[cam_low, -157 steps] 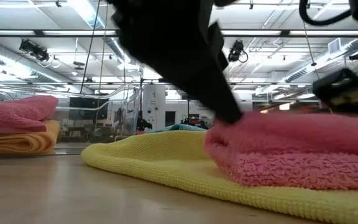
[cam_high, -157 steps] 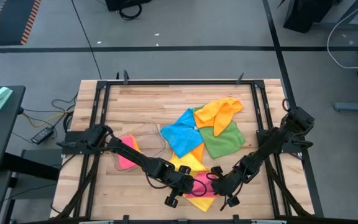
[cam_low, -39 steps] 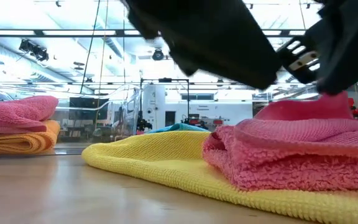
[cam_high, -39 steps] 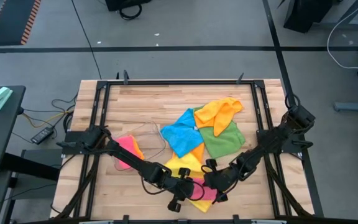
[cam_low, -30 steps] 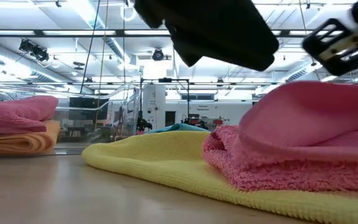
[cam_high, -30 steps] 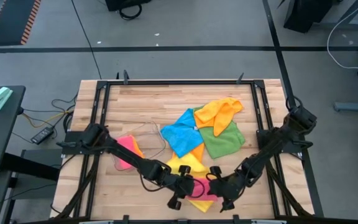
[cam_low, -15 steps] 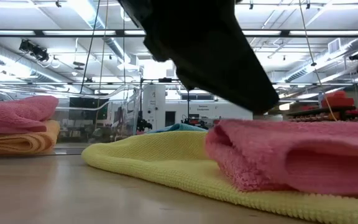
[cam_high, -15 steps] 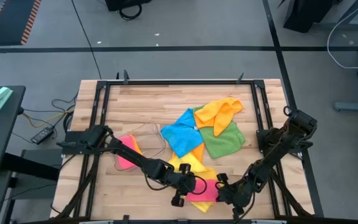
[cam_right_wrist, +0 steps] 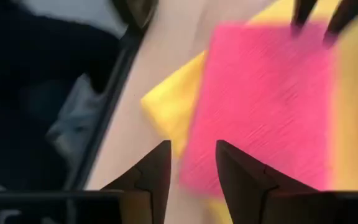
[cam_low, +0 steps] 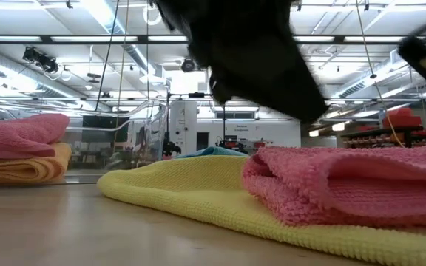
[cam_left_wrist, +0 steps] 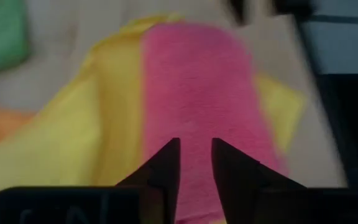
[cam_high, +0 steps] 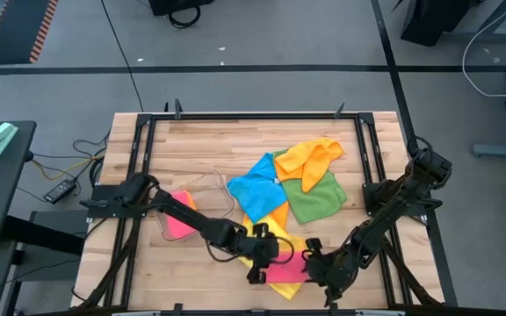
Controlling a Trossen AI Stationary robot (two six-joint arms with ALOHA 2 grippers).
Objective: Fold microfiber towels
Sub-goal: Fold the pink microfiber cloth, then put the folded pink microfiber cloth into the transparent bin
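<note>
A wooden counter carries a folded pink towel lying on a yellow towel near the front edge. The left tool sits at the pink towel's left end and the right tool at its right end, each with fingers slightly spread and gripping nothing. Farther back lie blue, orange and green towels, with a clear tray holding folded pink towels at the left.

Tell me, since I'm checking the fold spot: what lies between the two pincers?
In the high view the folded pink towel on the yellow towel lies between the left pincer and right pincer.
</note>
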